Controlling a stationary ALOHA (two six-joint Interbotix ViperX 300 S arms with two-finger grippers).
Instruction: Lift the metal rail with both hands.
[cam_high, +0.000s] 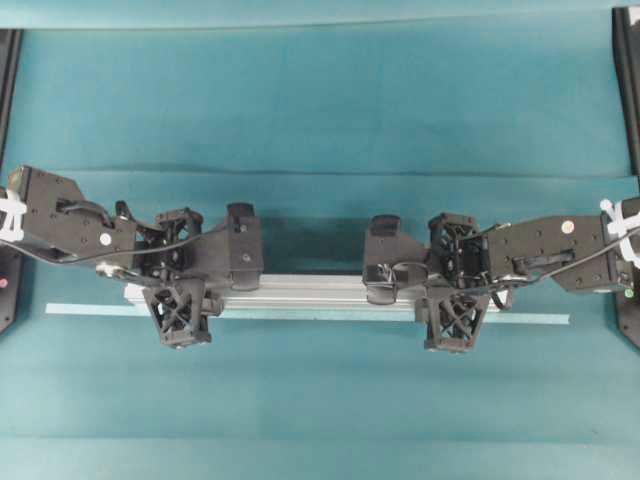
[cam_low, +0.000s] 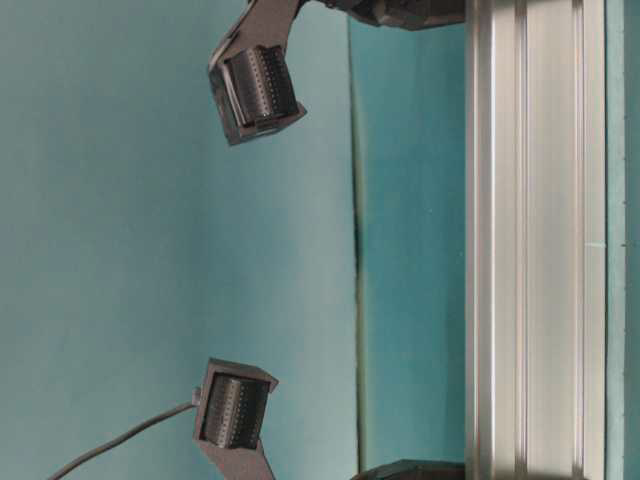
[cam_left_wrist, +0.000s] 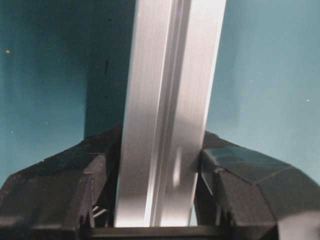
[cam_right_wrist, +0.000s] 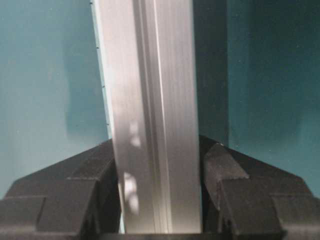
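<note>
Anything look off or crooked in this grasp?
Nothing stands out. The metal rail lies straight, parallel to the thin pale strip, with the left hand and right hand closed on it near opposite ends. Both wrist views show it centred between the fingers.

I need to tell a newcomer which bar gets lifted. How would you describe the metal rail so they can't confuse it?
On the teal table, look between the two black arms: the metal rail runs crosswise, with the left gripper and right gripper closed around it. It is thick, silvery and grooved lengthwise, unlike the thinner, longer, flat pale strip alongside.
</note>
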